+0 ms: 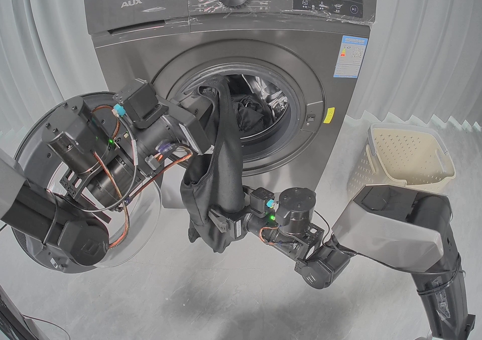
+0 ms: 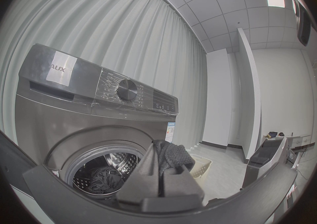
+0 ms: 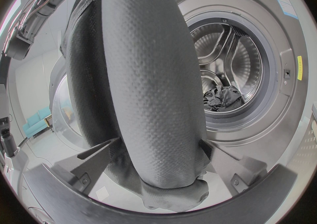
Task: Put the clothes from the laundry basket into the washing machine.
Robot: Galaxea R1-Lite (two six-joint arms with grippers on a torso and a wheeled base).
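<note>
Hanging in front of the washing machine point(image 1: 226, 55) is a dark garment point(image 1: 221, 165), strung between both arms just outside the open porthole. The left gripper point(image 2: 160, 168) is up at the porthole's near rim, its fingers pressed together on the top fold of the cloth. The right gripper point(image 1: 221, 220) sits lower, below the porthole, its fingers point(image 3: 99, 155) spread wide on either side of the garment's bulky lower end, which fills the gap between them and bunches underneath.

Inside the drum point(image 3: 228, 52) a heap of dark clothes point(image 3: 223, 97) lies on the bottom, toward the front lip. The round door point(image 1: 50, 180) stands swung open on the machine's left. To the right of the machine, on the floor, stands the cream laundry basket point(image 1: 406, 155), its perforated inner wall in plain sight.
</note>
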